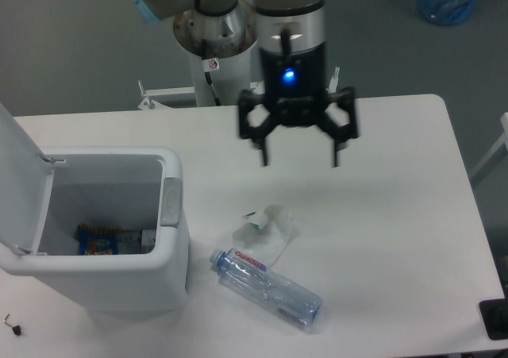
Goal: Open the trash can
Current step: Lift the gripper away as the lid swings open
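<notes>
Table (397, 215): bottle (266, 287), wrapper (266, 229) beside trash can (103, 239).

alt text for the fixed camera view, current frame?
White trash can at the table's left stands open, lid raised, wrappers inside. The gripper hangs open and empty above the table, right of the can. A crumpled clear wrapper and plastic bottle lie nearby.

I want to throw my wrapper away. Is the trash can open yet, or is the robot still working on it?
It looks open already. The trash can has its lid standing up at the left side, and you can see colourful rubbish inside. The gripper is open, holds nothing and hangs above the table, away from the can. Nothing seems left for opening. A plastic bottle and a crumpled wrapper lie on the table.
</notes>
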Tool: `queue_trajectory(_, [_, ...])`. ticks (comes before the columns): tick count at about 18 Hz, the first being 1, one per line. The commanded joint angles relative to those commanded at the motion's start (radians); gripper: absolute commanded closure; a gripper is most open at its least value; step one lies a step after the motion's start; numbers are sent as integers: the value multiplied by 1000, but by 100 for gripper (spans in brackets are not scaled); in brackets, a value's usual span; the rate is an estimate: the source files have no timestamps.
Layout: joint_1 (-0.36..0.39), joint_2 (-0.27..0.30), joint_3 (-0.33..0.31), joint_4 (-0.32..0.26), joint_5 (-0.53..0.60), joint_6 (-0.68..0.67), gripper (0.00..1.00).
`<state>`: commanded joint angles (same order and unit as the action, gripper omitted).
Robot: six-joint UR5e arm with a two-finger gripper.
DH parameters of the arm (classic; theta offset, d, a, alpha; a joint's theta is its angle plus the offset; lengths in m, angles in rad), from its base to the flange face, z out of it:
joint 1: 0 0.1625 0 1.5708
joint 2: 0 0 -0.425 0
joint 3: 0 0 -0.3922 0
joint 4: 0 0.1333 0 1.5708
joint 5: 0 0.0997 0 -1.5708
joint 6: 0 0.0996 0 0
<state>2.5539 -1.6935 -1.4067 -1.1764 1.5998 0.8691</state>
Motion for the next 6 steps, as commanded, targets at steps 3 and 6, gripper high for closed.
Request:
queue_trajectory(3, [75, 18, -3, -34, 8, 120, 0])
queue_trajectory(6, [101, 21, -3, -34, 5, 152, 0])
